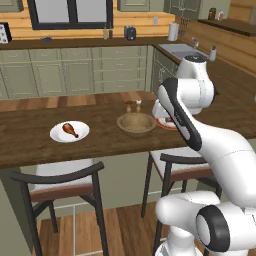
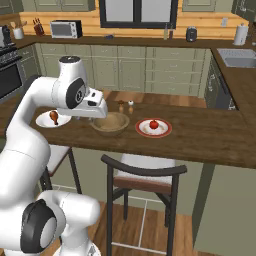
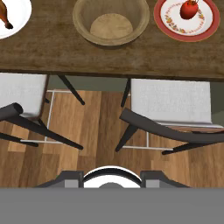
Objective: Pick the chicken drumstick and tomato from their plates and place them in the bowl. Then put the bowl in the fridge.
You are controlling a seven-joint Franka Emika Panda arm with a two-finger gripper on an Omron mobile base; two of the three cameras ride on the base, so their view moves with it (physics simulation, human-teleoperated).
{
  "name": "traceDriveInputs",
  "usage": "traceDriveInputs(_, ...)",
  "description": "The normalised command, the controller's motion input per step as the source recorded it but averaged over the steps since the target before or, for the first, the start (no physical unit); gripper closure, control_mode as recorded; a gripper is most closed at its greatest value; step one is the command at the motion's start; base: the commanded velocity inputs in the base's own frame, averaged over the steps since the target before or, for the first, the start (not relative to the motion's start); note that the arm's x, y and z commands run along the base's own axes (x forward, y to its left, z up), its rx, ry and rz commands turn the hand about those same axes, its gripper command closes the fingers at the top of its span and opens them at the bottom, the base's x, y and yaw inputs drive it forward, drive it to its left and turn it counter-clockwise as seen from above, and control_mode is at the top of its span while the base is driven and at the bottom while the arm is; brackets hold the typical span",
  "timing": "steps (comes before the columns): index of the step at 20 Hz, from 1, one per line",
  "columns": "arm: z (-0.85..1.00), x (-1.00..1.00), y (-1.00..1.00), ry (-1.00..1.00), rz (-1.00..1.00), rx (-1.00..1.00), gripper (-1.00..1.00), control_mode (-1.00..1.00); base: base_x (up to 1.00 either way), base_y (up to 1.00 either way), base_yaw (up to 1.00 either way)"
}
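Nothing had been placed: the bowl (image 3: 110,22) sat empty, chicken drumstick (image 1: 70,130) at its nine o'clock, tomato (image 2: 154,124) at three; the gripper's spread could not be told.

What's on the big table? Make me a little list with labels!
drumstick: chicken drumstick on the white plate
tomato: tomato on the red-rimmed plate
bowl: wooden bowl sits between the two plates, nothing in it
shakers: two small shakers behind the bowl
table: brown wooden counter
chairs: two dark chairs tucked in front
progress: no food moved yet
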Motion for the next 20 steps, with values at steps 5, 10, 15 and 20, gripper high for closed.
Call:
traceDriveInputs(5, 0.00, 0.00, 0.00, 0.00, 0.00, 0.00, -1.00, 1.00, 0.00, 0.01, 0.00)
traceDriveInputs(10, 0.00, 0.00, 0.00, 0.00, 0.00, 0.00, -1.00, 1.00, 0.23, 0.37, -0.01)
traceDriveInputs(15, 0.00, 0.00, 0.00, 0.00, 0.00, 0.00, -1.00, 1.00, 0.64, 0.54, -0.06)
traceDriveInputs(20, 0.00, 0.00, 0.00, 0.00, 0.00, 0.00, -1.00, 1.00, 0.90, 0.39, -0.01)
